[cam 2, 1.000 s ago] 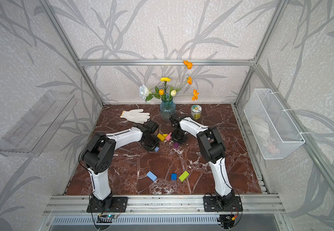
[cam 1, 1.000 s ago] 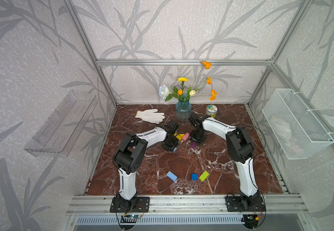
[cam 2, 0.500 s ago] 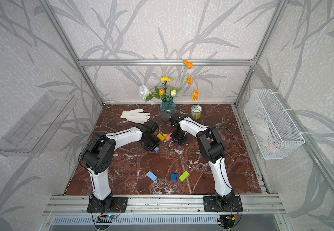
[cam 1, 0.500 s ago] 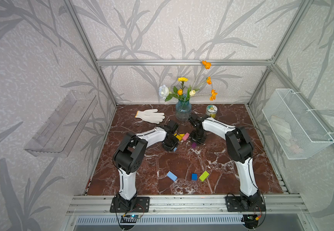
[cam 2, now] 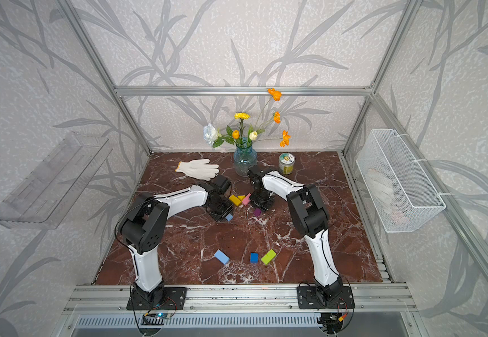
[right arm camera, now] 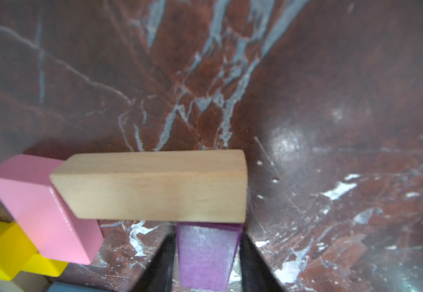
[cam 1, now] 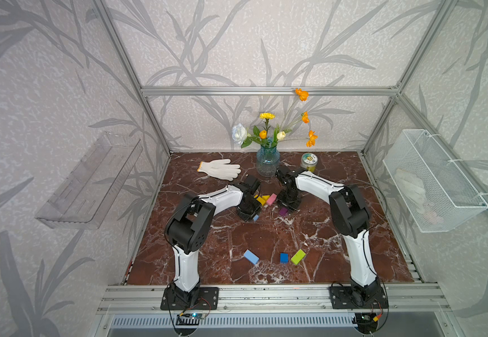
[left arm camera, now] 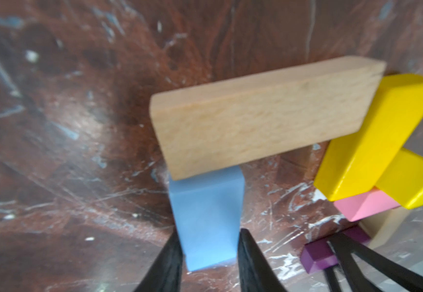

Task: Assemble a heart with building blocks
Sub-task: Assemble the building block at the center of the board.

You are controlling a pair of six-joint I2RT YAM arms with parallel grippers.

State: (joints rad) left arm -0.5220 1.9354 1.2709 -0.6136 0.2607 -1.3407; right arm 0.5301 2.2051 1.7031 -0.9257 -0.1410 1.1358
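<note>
At the table's far middle several building blocks lie in a chain. In the left wrist view it runs light blue block, tan block, yellow block, yellow wedge, pink block. My left gripper is open, its fingertips close along the light blue block's sides. My right gripper is open around the purple block, a thin gap on each side, below a second tan block. In both top views the grippers point down at this cluster.
Near the front lie a loose light blue block, a dark blue block and a lime block. At the back are a white glove, a flower vase and a small jar.
Both grippers' jaws have eased apart a little around their blocks. The arms and the blocks have stayed where they were.
</note>
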